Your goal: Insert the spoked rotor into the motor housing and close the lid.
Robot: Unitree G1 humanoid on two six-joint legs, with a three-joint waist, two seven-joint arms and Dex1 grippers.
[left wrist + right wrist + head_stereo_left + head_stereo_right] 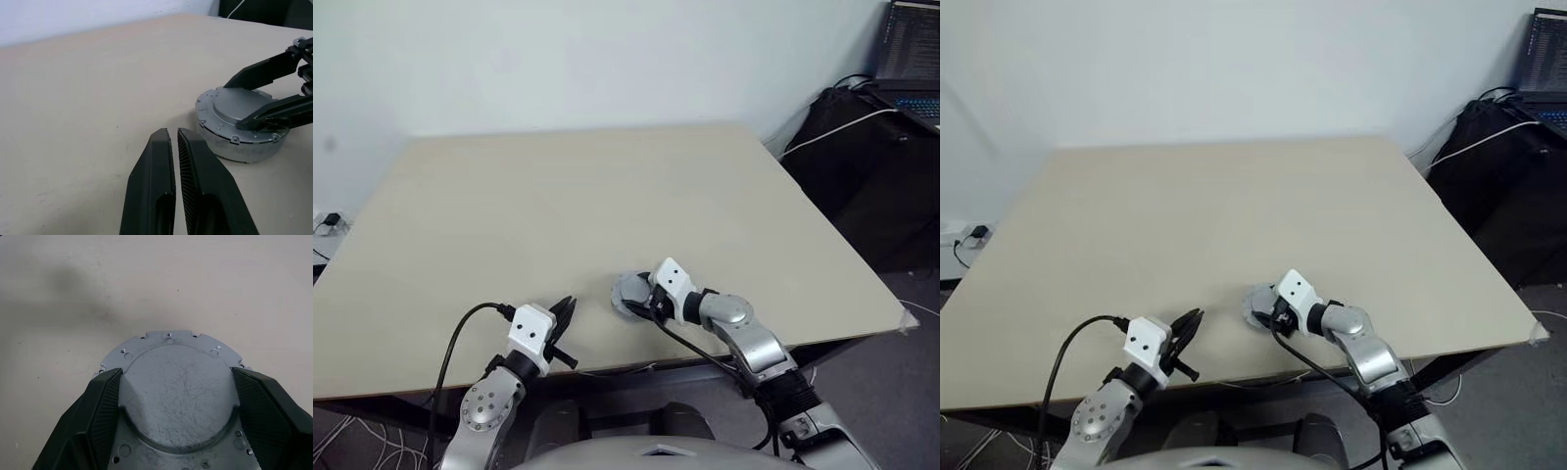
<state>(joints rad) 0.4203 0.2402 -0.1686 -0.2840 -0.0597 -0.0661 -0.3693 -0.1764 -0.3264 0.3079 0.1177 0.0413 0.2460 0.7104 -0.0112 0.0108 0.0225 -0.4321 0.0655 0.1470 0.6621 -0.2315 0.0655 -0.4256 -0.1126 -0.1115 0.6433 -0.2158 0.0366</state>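
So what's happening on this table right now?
The right gripper has its fingers spread on either side of the lid, a pale grey disc sitting on top of a round assembly near the front edge of the table. The left gripper is shut and empty, beside it and apart from it.

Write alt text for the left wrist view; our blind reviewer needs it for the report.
A round grey metal disc lies on a beige table, with the right claw's two black fingers straddling its raised centre. In the foreground, the left claw is shut, empty and short of the disc.
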